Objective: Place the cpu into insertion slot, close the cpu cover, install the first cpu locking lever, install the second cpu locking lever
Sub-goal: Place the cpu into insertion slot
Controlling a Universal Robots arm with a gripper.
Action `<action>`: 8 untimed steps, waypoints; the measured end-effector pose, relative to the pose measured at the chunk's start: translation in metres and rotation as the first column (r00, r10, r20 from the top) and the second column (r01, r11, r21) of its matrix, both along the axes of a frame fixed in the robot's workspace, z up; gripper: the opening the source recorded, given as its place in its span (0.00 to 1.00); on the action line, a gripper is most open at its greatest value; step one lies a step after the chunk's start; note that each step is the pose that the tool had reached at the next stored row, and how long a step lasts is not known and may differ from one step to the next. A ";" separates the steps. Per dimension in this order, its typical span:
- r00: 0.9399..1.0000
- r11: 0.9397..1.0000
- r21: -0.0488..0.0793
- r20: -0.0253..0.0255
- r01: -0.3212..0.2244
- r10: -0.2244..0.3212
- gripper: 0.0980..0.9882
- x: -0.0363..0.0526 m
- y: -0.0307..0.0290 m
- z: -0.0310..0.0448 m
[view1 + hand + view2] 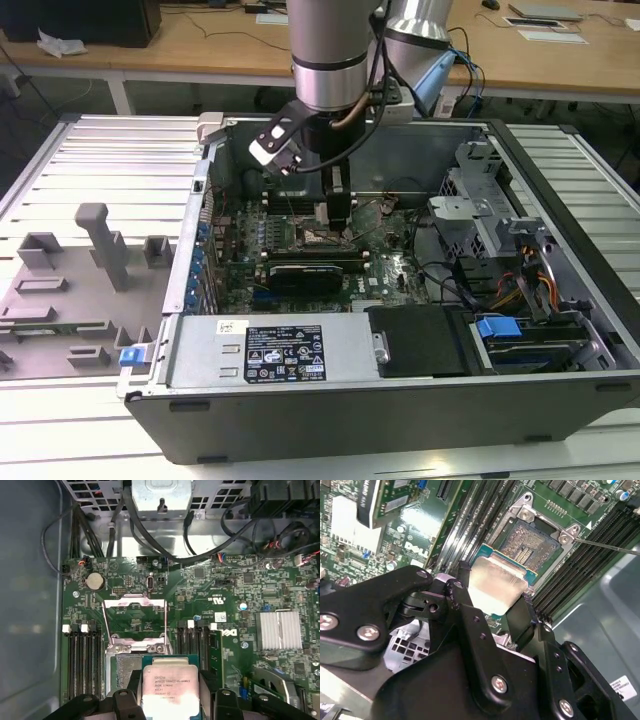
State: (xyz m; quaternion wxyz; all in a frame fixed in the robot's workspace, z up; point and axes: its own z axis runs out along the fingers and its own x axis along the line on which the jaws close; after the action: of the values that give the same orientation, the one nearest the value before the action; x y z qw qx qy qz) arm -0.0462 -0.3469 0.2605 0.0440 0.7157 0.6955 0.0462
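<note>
My gripper (170, 684) is shut on the cpu (170, 686), a flat square chip with a pale metal face, pinched by its two side edges. The same cpu (496, 586) sits between the black fingers (465, 592) in the second wrist view, hanging close above the insertion slot (527, 542), whose brownish contact field lies bare. I cannot tell whether chip and socket touch. The cpu cover (134, 600), a thin silver frame, stands flipped open beyond the slot (124, 666). In the exterior view the gripper (337, 212) hangs over the socket (312, 237) inside the open computer case.
Long black memory slots (82, 655) flank the socket on both sides. A thin lever wire (607, 546) juts out beside it. A silver heatsink (277, 630), a coin battery (94, 581) and cables (150, 540) lie nearby. The drive cage (480, 190) and power supply (280, 350) wall in the board.
</note>
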 end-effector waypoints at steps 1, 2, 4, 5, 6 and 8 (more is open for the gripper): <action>1.000 1.000 -0.001 0.000 0.000 0.000 0.50 0.0001 0.0010 -0.0010; 1.000 1.000 -0.002 0.000 0.000 0.000 0.50 0.0001 0.0031 -0.0028; 1.000 1.000 -0.004 0.000 0.000 0.000 0.50 0.0002 0.0063 -0.0056; 1.000 1.000 -0.006 0.000 -0.001 0.001 0.50 0.0003 0.0083 -0.0077; 1.000 1.000 -0.007 0.000 -0.010 0.010 0.50 0.0002 0.0091 -0.0094; 0.999 0.999 -0.008 0.000 -0.043 0.043 0.50 0.0002 0.0100 -0.0129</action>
State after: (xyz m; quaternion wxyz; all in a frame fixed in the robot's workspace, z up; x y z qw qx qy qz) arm -0.0459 -0.3369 0.2476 0.0459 0.7002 0.7111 0.0444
